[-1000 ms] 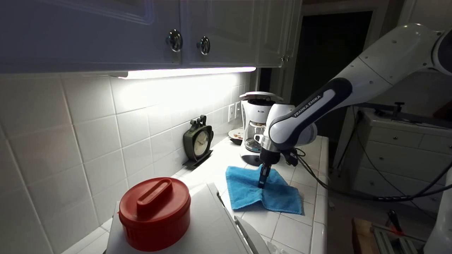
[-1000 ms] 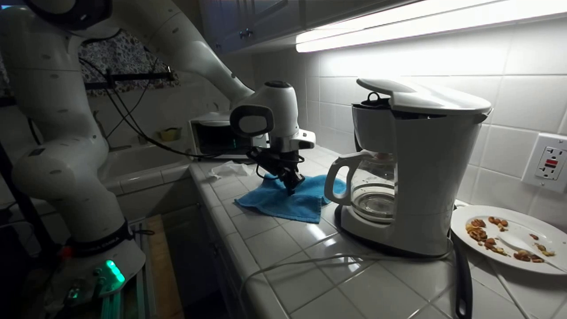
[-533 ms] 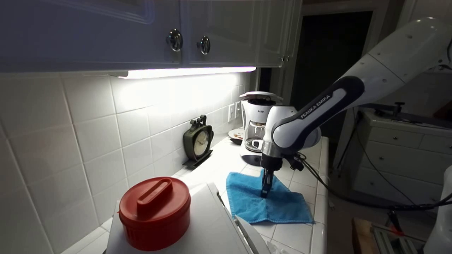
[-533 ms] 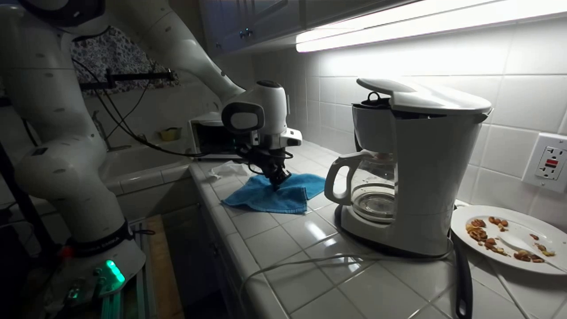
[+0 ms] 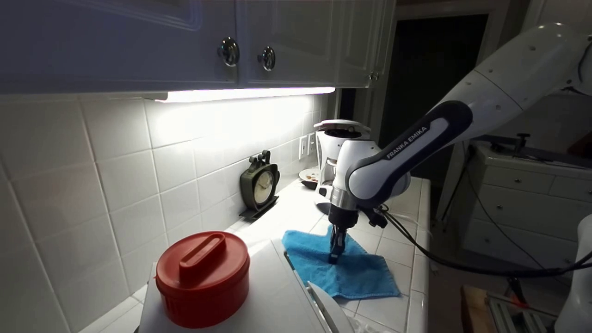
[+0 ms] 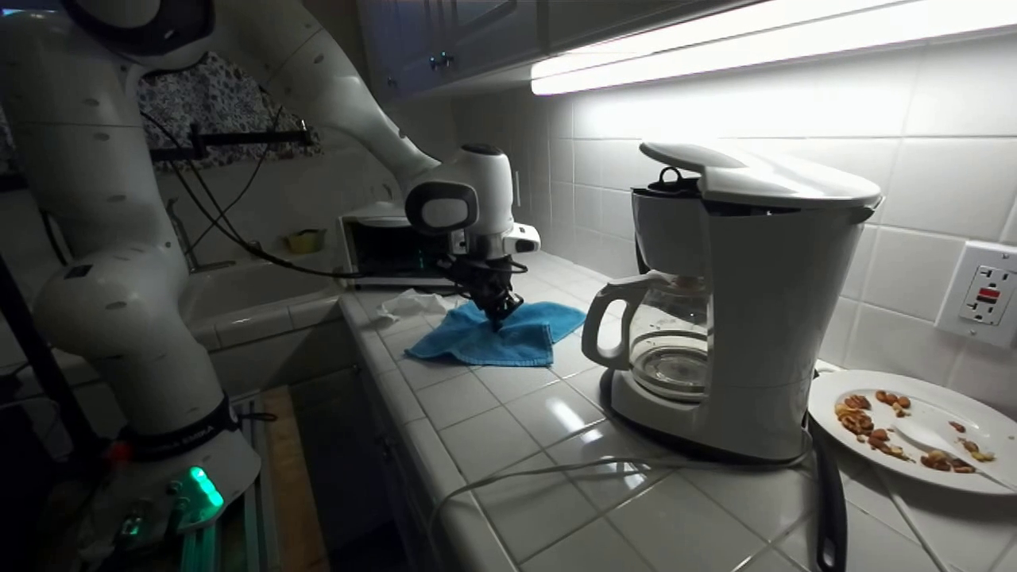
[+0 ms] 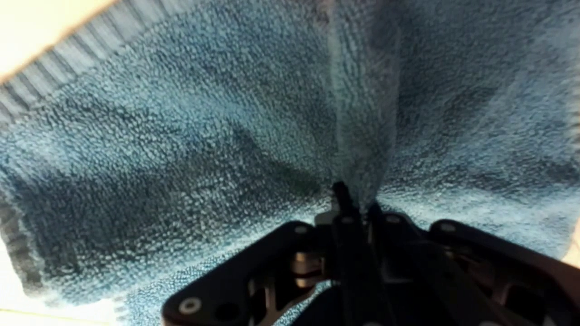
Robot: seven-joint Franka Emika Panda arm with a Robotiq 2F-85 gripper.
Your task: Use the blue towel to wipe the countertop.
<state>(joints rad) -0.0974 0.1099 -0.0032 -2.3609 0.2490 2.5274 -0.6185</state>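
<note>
The blue towel (image 5: 365, 277) lies spread and rumpled on the white tiled countertop (image 5: 388, 314). It also shows in an exterior view (image 6: 524, 345), on the countertop (image 6: 548, 500) past the coffee maker. My gripper (image 5: 333, 260) points down at the middle of the towel, and its tips meet the cloth in both exterior views (image 6: 497, 322). In the wrist view, the gripper's fingers (image 7: 358, 199) are shut on a pinched fold of the towel (image 7: 181, 113). The cloth fills most of that view, with a fold running up from the fingertips.
A white coffee maker (image 6: 763, 334) with a glass carafe stands on the countertop. A plate of nuts (image 6: 977, 453) is beside it. A red-lidded container (image 5: 203, 277) sits on a white appliance (image 5: 273, 286) touching the towel's side in view. A clock-like scale (image 5: 260, 185) is against the wall. A crumpled white tissue (image 6: 413, 303) lies near the sink.
My gripper has dragged the towel along the countertop, away from the coffee maker and toward the white appliance, then sideways toward the wall. The grip on the cloth looks the same.
</note>
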